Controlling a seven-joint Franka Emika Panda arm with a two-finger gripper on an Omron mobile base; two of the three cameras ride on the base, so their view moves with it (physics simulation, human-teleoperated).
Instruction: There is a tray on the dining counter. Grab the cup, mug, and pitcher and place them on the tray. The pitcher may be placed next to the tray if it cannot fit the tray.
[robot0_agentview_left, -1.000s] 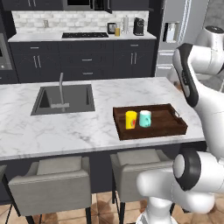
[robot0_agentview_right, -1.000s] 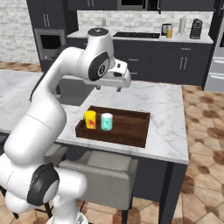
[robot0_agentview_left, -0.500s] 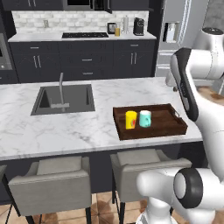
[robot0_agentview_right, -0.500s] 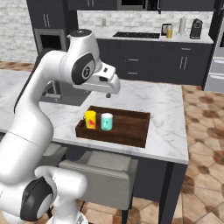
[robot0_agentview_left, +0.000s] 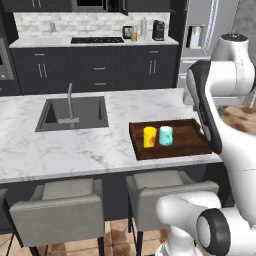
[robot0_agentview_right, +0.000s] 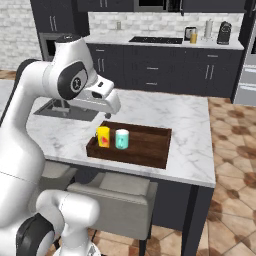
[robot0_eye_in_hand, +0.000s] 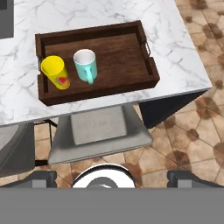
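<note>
Hand view is looking down from well above the table, with the two dark tips of the gripper (robot0_eye_in_hand: 111, 180) sitting at the bottom edge far apart and holding nothing, so the gripper is standing open and empty. Directly below the camera, the tray (robot0_eye_in_hand: 118, 52) is lying on the white marbled table (robot0_eye_in_hand: 170, 26) close to its front edge, a dark brown wooden rectangle with a low raised rim and a small metal handle on its short side. The cup (robot0_eye_in_hand: 56, 72), bright yellow, handleless and marked with a red spot, is standing upright at one end of the tray; the mug (robot0_eye_in_hand: 85, 65), teal with a whitish interior and a side handle, is standing just beside it, apart from it. Both appear grouped at that end to leave the remaining tray floor free, probably for the taller vessel. The pitcher (robot0_agentview_right: 193, 37), a small amber cylinder at this range, seems to be standing on the rear kitchen counter (robot0_agentview_right: 150, 41) among appliances, well apart from the tray; its identity is a judgement. Grey upholstered stools (robot0_eye_in_hand: 100, 131) are sitting below the table edge.
</note>
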